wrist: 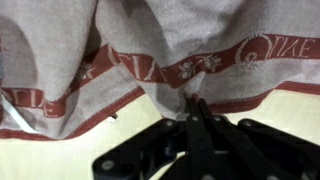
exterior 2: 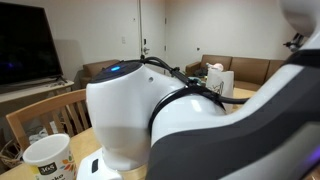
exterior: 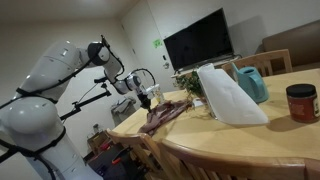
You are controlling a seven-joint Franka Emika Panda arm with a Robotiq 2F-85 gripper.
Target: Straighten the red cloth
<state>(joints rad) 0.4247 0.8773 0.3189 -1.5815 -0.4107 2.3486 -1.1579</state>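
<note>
Pinching a fold of the red cloth (wrist: pixel 150 60), my gripper (wrist: pixel 197 106) is standing closed, its fingers (wrist: pixel 207 128) meeting on fabric that is gathering into creases at the tips. In an exterior view the cloth is lying bunched at the table (exterior: pixel 255 140) edge, near the white sheet (exterior: pixel 228 95).

Recommendation: I am judging that the pinch needs drawing low and outward, away from the bunched part, so that the fabric is sliding flat and its stripe is running straight before I am letting go.

Limits: the wrist view is cutting off the cloth's edges, and I cannot tell how many layers I am holding. The woven lettering is only partly readable. My own arm housing (exterior 2: pixel 150 110) is blocking the cloth in an exterior view.
</note>
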